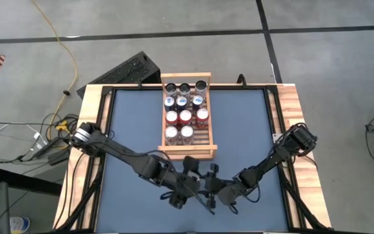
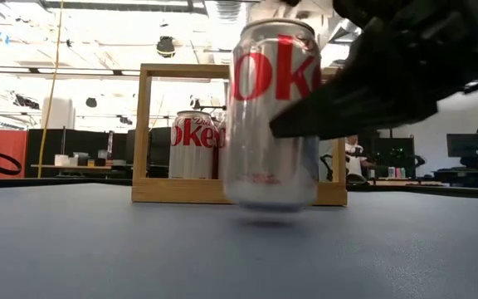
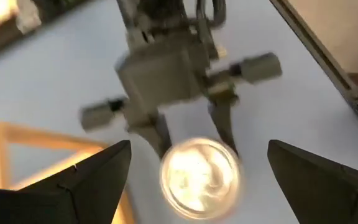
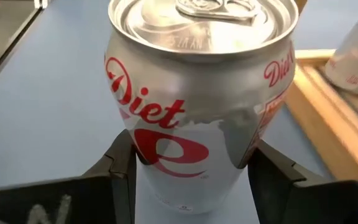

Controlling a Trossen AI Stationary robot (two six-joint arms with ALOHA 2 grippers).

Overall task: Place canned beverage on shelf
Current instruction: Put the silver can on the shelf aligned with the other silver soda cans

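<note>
The right gripper [image 4: 191, 165] clamps the upright silver Diet Coke can [image 4: 197, 93] near the table's front edge; the slatted light-wood shelf [image 1: 186, 151] lies just beyond, and the left gripper [image 3: 197, 171] gapes wide alongside.

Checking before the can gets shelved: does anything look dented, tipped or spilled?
One thing stands out. The right gripper holds the Diet Coke can upright but dented; cans in the shelf stand upright.
</note>
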